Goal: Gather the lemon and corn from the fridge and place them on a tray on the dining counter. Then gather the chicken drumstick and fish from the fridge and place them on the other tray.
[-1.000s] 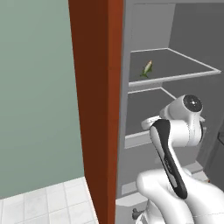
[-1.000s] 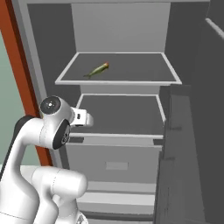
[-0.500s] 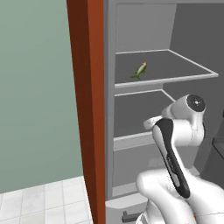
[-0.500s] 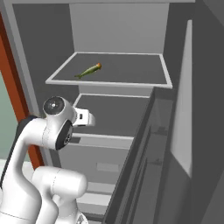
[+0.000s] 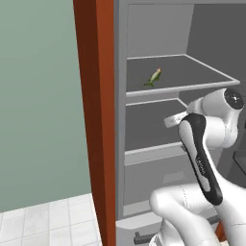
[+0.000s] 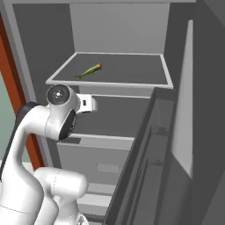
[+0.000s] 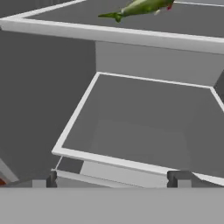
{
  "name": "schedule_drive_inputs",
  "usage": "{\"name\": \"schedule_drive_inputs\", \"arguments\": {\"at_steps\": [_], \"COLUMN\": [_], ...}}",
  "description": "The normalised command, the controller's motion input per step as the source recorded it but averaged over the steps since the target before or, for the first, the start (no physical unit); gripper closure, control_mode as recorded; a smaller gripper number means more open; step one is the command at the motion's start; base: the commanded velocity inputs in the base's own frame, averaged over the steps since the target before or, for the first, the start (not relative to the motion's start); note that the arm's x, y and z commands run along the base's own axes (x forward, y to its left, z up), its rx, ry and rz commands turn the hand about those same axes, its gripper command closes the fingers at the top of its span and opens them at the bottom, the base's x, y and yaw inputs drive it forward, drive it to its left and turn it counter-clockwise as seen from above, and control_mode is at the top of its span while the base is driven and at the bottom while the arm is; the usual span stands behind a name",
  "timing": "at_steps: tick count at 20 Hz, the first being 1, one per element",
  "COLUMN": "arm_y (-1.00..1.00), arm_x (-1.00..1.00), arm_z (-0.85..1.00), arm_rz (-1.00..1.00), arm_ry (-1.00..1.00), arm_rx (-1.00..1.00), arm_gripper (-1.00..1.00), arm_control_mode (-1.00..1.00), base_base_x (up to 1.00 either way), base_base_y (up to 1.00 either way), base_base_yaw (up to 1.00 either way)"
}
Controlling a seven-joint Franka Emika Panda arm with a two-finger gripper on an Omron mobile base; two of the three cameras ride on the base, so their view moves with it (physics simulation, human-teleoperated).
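Note:
The fridge stands open in front of me. A green fish lies alone on the upper shelf (image 5: 202, 85); it is also seen as the fish (image 6: 90, 70) in the right base view and the fish (image 7: 140, 7) at the top of the hand view. My gripper (image 7: 113, 179) is open and holds nothing. It points into the bare middle shelf (image 7: 140, 131), below the fish and apart from it. The lemon, chicken drumstick, corn and trays are out of view.
A red-brown panel (image 5: 96, 120) borders the fridge on the left, with a green wall and pale floor tiles beyond. The open fridge door (image 6: 176, 145) stands close on the right. A drawer front (image 6: 101, 165) sits under the middle shelf.
The whole picture has shifted, so the camera has moved with the base. The fridge door now takes up more of the right base view. The arm has moved up and the jaws stay open.

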Motion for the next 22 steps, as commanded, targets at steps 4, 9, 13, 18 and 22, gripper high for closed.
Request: {"name": "schedule_drive_inputs", "arguments": {"at_steps": [4, 9, 13, 18, 22], "arm_y": [-0.01, 0.00, 0.09, 0.44, 0.14], "arm_x": [-0.08, -0.17, 0.28, 0.49, 0.35], "arm_z": [1.00, 0.99, 0.65, 0.10, 0.00], "arm_rz": [0.03, 0.03, -0.03, -0.15, -0.11], "arm_ry": [0.00, 0.01, 0.09, 0.05, 0.05], "arm_rx": [0.00, 0.00, 0.00, 0.00, 0.00], "arm_gripper": [-1.00, -1.00, -1.00, -1.00, -1.00], "arm_control_mode": [-1.00, -1.00, -1.00, -1.00, -1.00], "base_base_x": [0.00, 0.00, 0.00, 0.00, 0.00], "base_base_y": [0.00, 0.00, 0.00, 0.00, 0.00], "base_base_yaw": [0.00, 0.00, 0.00, 0.00, 0.00]}}
